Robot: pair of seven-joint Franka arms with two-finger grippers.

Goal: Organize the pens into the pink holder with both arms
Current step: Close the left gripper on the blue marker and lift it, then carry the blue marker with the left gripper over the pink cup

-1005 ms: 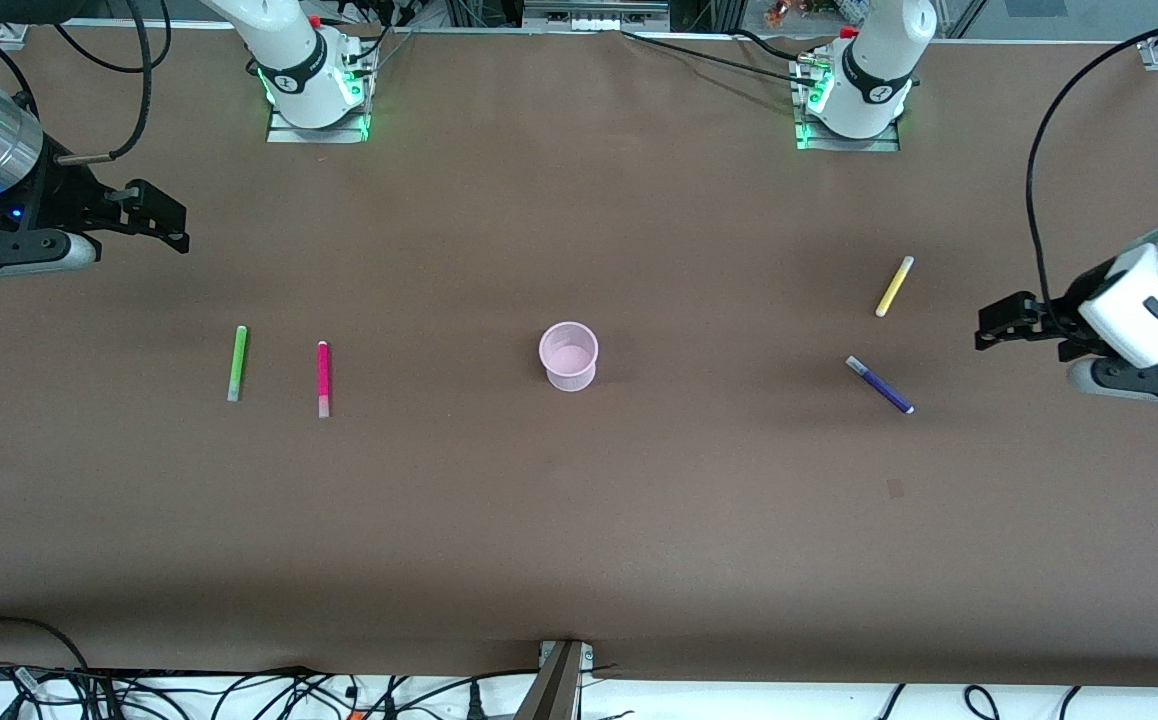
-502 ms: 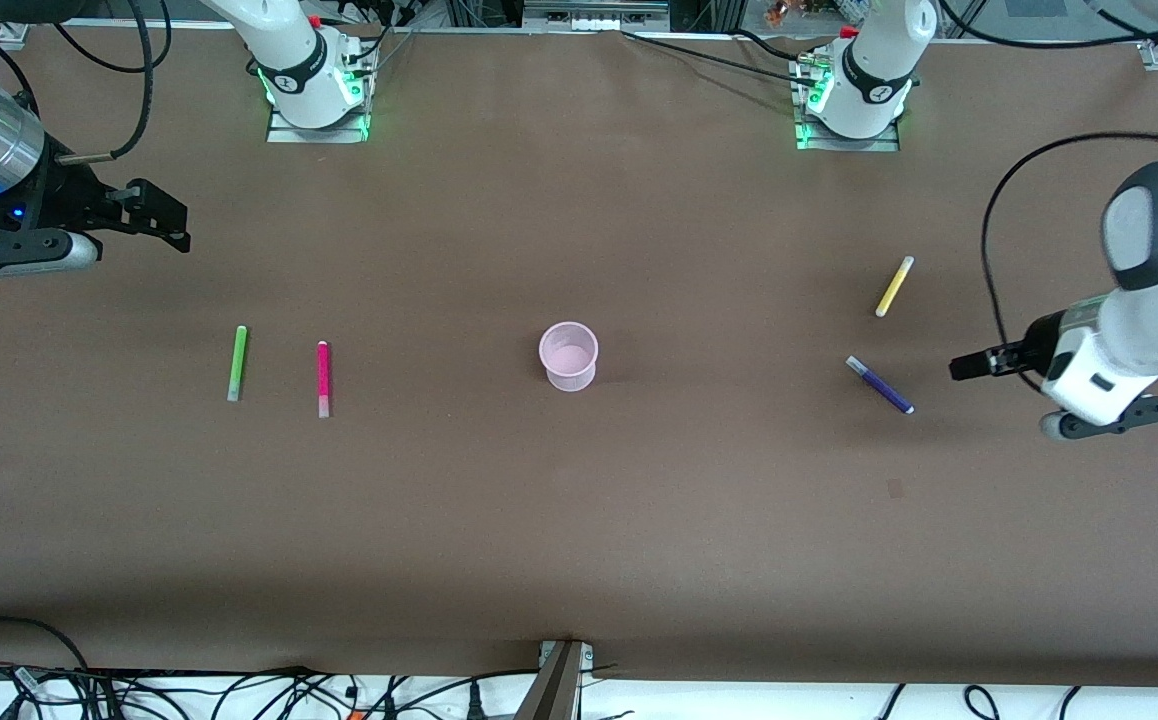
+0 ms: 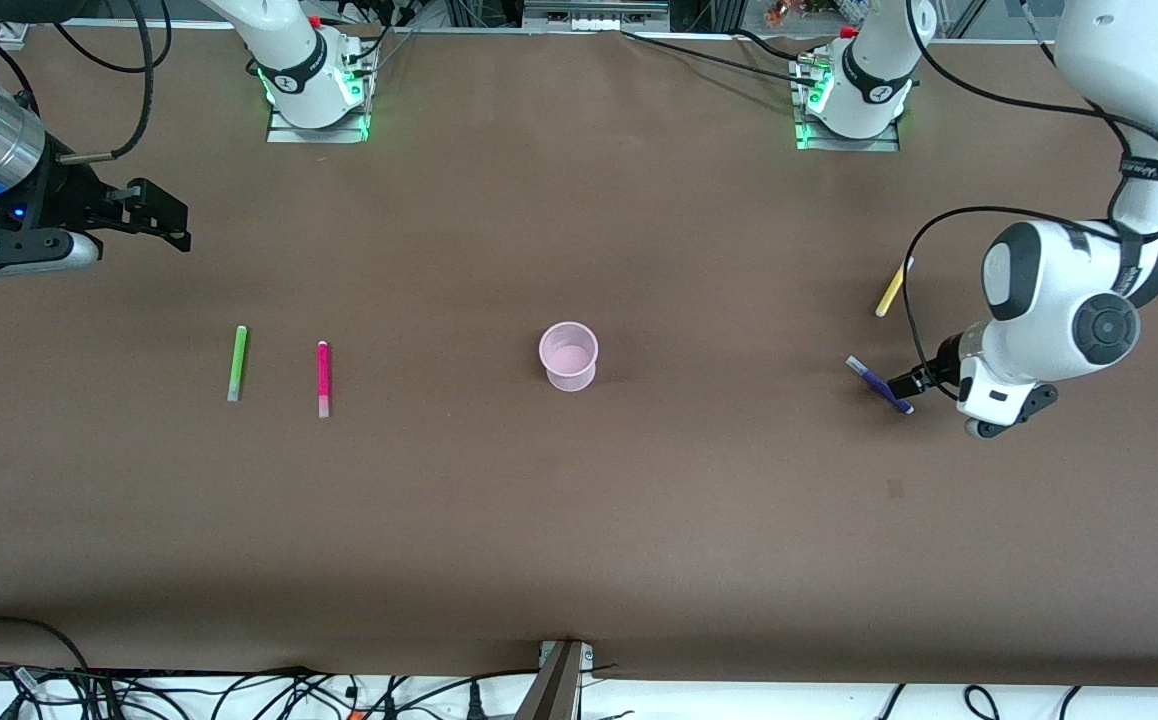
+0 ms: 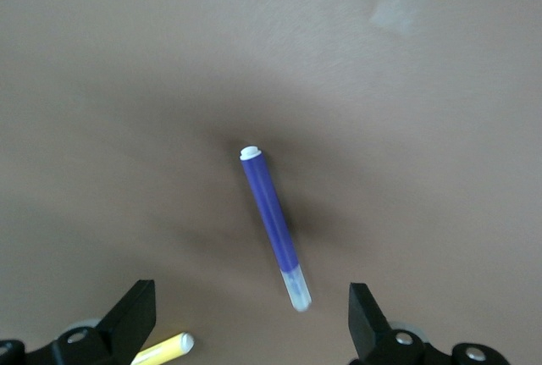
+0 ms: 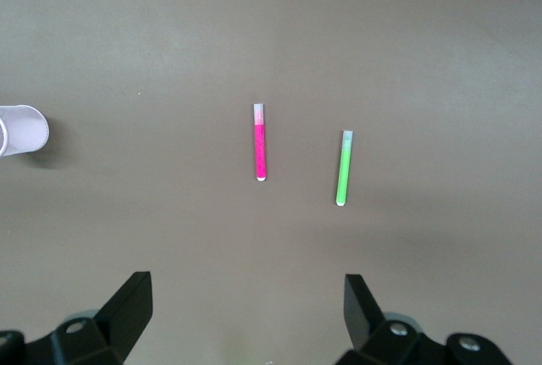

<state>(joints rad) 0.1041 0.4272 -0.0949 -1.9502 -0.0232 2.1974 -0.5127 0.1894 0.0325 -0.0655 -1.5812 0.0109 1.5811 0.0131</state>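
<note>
The pink holder (image 3: 569, 355) stands upright mid-table. The green pen (image 3: 237, 362) and the magenta pen (image 3: 323, 378) lie side by side toward the right arm's end. The purple pen (image 3: 877, 384) and the yellow pen (image 3: 892, 288) lie toward the left arm's end. My left gripper (image 3: 907, 383) is open over the purple pen's end. In the left wrist view the purple pen (image 4: 273, 223) lies ahead of the open left gripper (image 4: 251, 290), with the yellow pen's tip (image 4: 165, 348) beside one finger. My right gripper (image 3: 179, 225) waits open and empty; its wrist view shows the magenta pen (image 5: 260, 149), green pen (image 5: 343, 174) and holder (image 5: 21, 128).
The brown table (image 3: 579, 520) is bare apart from these things. The arm bases (image 3: 314, 85) stand along the edge farthest from the front camera. Cables lie off the table's near edge.
The left arm has swung in from the table's end and come down over the purple pen, its gripper still open. The right arm and all pens have not moved.
</note>
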